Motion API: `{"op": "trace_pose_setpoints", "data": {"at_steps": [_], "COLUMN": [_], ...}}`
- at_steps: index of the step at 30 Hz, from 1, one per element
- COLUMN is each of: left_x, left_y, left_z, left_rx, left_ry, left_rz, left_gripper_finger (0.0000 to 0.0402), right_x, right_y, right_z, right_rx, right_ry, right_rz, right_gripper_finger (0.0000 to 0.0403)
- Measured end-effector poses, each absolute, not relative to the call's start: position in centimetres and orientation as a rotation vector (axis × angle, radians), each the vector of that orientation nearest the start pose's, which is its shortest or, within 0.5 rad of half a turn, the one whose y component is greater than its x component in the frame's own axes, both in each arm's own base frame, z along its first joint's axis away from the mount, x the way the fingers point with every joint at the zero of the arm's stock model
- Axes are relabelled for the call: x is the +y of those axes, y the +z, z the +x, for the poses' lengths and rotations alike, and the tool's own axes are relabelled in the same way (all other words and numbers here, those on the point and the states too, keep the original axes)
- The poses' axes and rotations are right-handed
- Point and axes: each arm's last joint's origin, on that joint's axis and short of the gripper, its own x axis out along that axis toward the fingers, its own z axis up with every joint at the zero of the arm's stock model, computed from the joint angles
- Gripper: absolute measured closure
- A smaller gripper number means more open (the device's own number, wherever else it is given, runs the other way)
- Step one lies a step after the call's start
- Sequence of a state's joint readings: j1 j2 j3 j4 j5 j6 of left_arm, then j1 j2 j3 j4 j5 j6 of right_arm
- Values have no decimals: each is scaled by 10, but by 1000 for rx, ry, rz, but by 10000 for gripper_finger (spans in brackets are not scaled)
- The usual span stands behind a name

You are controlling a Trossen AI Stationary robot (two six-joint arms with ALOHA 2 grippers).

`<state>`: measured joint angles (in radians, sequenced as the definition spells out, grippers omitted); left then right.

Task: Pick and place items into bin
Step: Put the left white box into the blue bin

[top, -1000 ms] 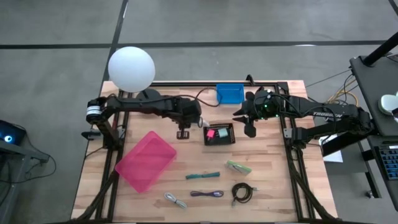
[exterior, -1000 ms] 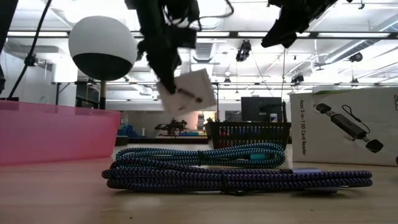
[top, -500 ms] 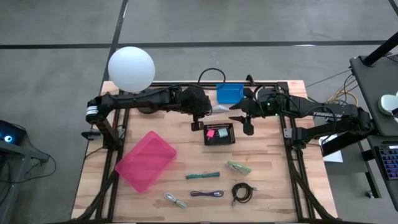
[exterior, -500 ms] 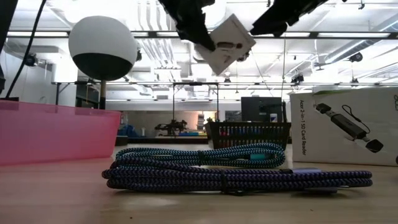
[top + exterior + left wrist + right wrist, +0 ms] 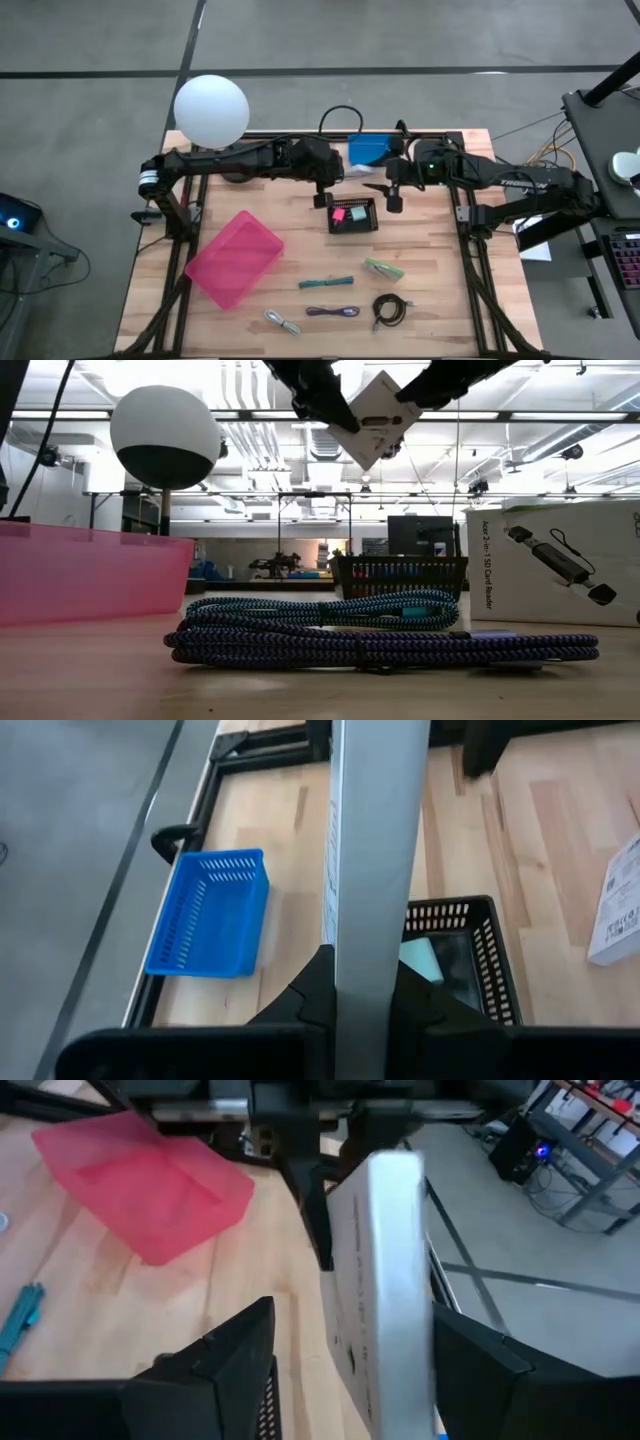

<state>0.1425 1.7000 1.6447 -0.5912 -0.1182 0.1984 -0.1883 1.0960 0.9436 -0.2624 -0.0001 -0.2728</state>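
My left gripper (image 5: pixel 325 183) is shut on a flat white box (image 5: pixel 375 415), held high above the black basket (image 5: pixel 352 215). That basket holds a tiny pink cube (image 5: pixel 339 212) and a mint-green cube (image 5: pixel 420 960). My right gripper (image 5: pixel 350 1370) is open, one finger on each side of the box's other end (image 5: pixel 385 1320); I cannot tell whether it touches. On the near table lie a teal bundled cable, a pale green piece (image 5: pixel 384 268), and purple (image 5: pixel 332 311), black (image 5: pixel 388 310) and grey-white (image 5: pixel 282 321) coiled cables. My left gripper pinches the white box between its two fingers (image 5: pixel 310 1000) at one end (image 5: pixel 368 955), coming slanted downward from the table's left. The box is lifted clear of the table and sticks out past the fingers toward my right gripper, tilted in the low view.
A pink bin (image 5: pixel 235 258) sits near the table's left side and a blue basket (image 5: pixel 370 150) at the far edge. The white globe lamp (image 5: pixel 211 110) stands at the far left corner. Bare wood lies between the black basket and the near items.
My left gripper has carried the white box up and toward the table's right and far side, turning it on the way. My right gripper has moved toward the table's left until its fingers stand around the box's free end.
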Motion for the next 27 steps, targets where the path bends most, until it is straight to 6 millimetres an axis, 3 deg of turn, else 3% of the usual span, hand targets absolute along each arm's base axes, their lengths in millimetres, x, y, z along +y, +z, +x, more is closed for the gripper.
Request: {"op": "trace_pose_setpoints", "data": {"at_steps": [15,27], "left_x": [57,57], "left_y": [349,349], "left_z": [375,375], "left_rx": [681,683], "left_ry": [188,179], "left_rz": [183,184], "left_gripper_finger": [380,379], "right_x": [-46,-46], "right_y": [318,318], "right_z": [239,239], "right_rx": [445,455], "right_ry": [-131,-121], "right_rz": [-225,-294], "right_gripper_finger": [215,316]}}
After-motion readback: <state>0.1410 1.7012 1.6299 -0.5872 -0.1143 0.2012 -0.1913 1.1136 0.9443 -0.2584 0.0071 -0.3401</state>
